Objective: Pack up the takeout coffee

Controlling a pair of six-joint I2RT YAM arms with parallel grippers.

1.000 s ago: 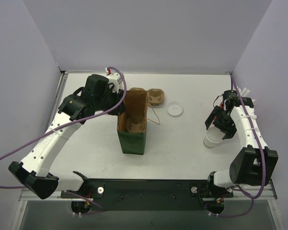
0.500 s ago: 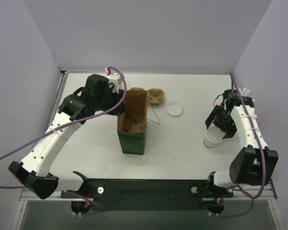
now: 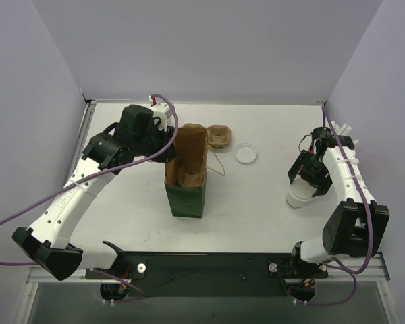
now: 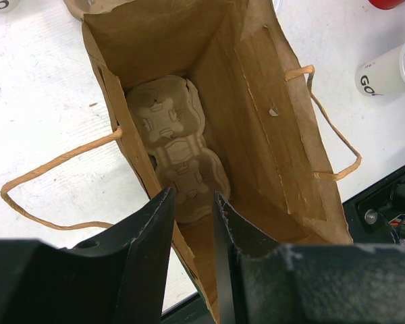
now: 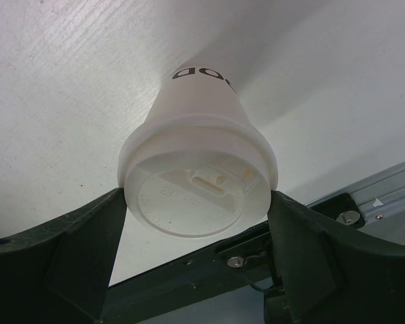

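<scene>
A white lidded coffee cup stands at the right of the table. My right gripper is shut on it, both fingers pressed against the lid's rim. An open brown paper bag stands left of centre, with a moulded-cardboard carrier lying at its bottom. My left gripper is open at the bag's left rim. One finger is outside the wall and one inside, and the wall runs through the gap. The same cup shows at the right of the left wrist view.
A loose flat lid lies right of the bag. A second cardboard carrier sits behind the bag. White strips stick up on the right arm at the far right. The bag's paper handles hang outward.
The right arm has shifted very slightly; the cup stays in the same spot. The left arm and the bag have not moved.
</scene>
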